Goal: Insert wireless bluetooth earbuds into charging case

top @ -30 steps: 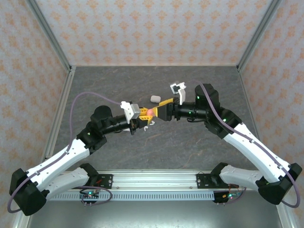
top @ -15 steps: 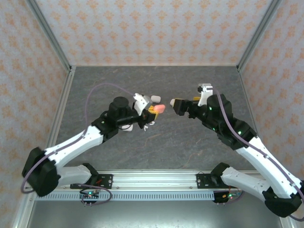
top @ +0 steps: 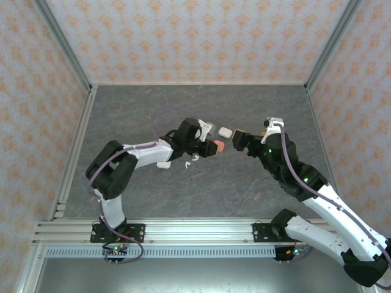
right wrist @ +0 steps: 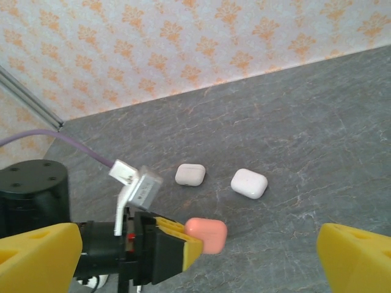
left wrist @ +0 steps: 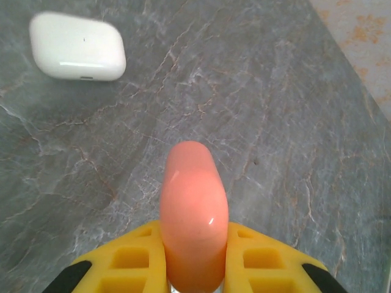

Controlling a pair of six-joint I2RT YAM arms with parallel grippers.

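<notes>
Over the tabletop (top: 153, 195) middle, left pincer (top: 208, 146) pinches pink case (top: 217, 145), long axis aimed at spread right pincer (top: 239, 140) just beside.

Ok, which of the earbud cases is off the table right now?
The salmon-pink case, clamped in the left gripper above the table. The white case and the off-white case beside it both lie on the surface.
</notes>
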